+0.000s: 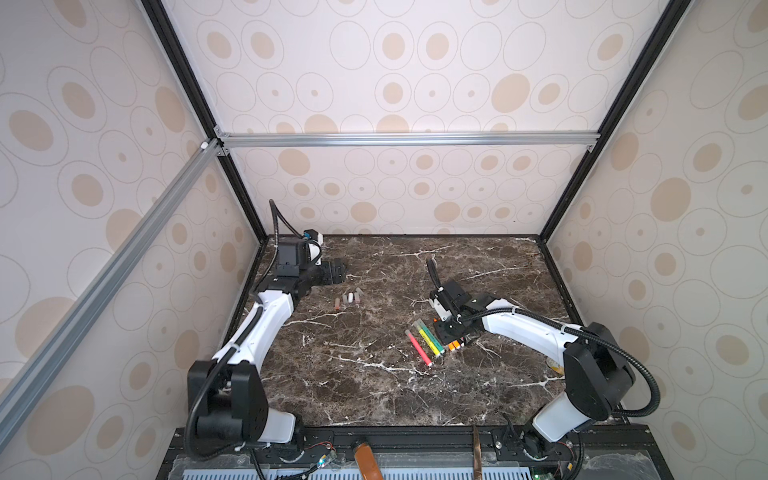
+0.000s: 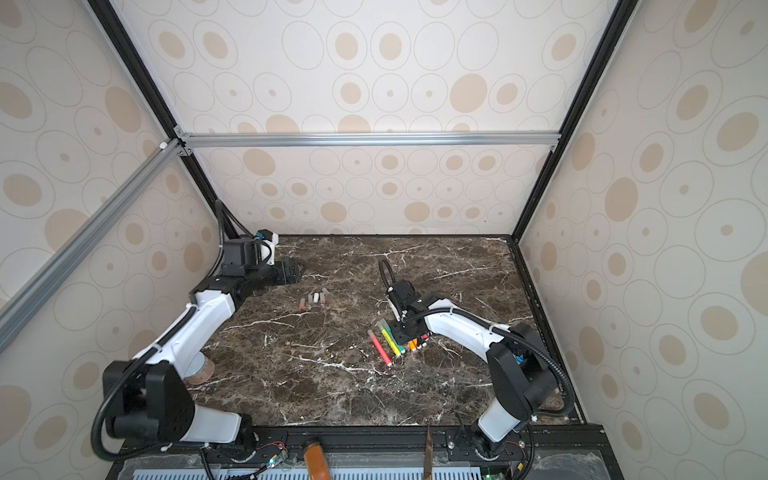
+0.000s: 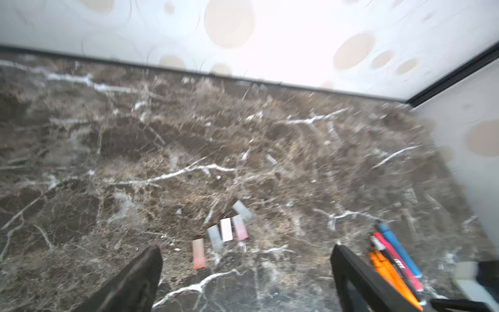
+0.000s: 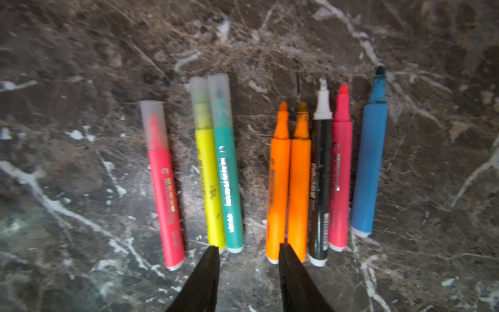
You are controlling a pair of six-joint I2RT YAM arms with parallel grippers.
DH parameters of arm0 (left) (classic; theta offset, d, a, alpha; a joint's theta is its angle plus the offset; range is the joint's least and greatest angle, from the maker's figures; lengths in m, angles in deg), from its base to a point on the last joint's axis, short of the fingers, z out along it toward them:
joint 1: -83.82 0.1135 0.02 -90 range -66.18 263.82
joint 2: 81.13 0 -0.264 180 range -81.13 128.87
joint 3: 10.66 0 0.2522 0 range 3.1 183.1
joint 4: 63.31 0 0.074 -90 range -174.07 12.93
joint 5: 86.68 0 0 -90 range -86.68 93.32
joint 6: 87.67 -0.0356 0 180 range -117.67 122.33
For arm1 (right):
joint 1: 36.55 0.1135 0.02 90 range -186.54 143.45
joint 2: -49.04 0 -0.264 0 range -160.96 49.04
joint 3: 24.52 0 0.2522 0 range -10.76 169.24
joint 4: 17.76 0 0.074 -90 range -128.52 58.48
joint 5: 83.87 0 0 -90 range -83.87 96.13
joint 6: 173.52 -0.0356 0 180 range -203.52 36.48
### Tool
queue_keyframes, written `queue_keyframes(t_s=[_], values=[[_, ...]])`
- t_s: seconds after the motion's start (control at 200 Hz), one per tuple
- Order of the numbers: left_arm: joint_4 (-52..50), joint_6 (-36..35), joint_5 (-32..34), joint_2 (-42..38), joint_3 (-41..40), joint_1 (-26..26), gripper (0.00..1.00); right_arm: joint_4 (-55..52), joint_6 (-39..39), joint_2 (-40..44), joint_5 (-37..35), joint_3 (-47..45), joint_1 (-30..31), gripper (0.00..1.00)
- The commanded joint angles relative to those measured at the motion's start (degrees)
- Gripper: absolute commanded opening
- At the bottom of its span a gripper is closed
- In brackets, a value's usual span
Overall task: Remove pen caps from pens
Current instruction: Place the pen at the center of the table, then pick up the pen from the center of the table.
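Observation:
Several loose pen caps (image 3: pixel 226 229), greyish, white and reddish, lie in a cluster at the far left of the marble table (image 1: pixel 374 395). My left gripper (image 3: pixel 246 247) hangs open just above and to the left of them, empty. Several pens lie side by side right of centre. The red (image 4: pixel 162 189), yellow (image 4: pixel 209 175) and green (image 4: pixel 226 175) pens wear translucent caps. Two orange (image 4: pixel 278 189), a black (image 4: pixel 320 189), a pink-red (image 4: pixel 340 175) and a blue (image 4: pixel 368 167) pen show bare tips. My right gripper (image 4: pixel 248 245) hovers over the pens' rear ends, open, with nothing between its fingers.
Patterned walls close the table on three sides. A roll of tape (image 2: pixel 199 368) sits beside the left arm's base. A brown object (image 1: pixel 368 457) pokes up at the front edge. In both top views the caps (image 1: pixel 349 298) and the capped pens (image 1: pixel 422 347) lie well apart.

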Motion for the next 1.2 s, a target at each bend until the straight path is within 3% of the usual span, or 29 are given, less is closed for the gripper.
queue_keyframes(t_s=[0.0, 0.265, 0.75, 0.94, 1.055, 1.195], values=[[13.97, 8.71, -2.2, -6.42, -7.07, -0.29, 1.0, -2.05, -0.62, -2.32, 2.63, 2.27, 3.76, 0.43], [17.18, 13.6, -0.23, -15.65, -17.91, -0.28, 1.0, 0.72, -4.17, -7.45, 2.62, 3.42, 8.8, 0.45], [18.6, 13.44, -1.12, -15.04, -21.62, -0.32, 0.96, -0.09, -4.53, -15.32, 0.14, 5.84, 9.75, 0.42], [19.18, 13.29, -1.44, -14.59, -21.87, -0.25, 0.95, 0.71, -4.69, -15.84, 0.2, 4.79, 9.81, 0.31], [19.49, 13.25, -1.14, -14.68, -22.45, -0.28, 0.94, 1.14, -3.99, -15.6, 0.74, 4.07, 9.92, 0.18], [20.59, 13.6, -3.12, -13.94, -23.02, -0.3, 0.87, 3.02, -2.1, -13.49, 2.42, 3.01, 9.88, 0.08]])
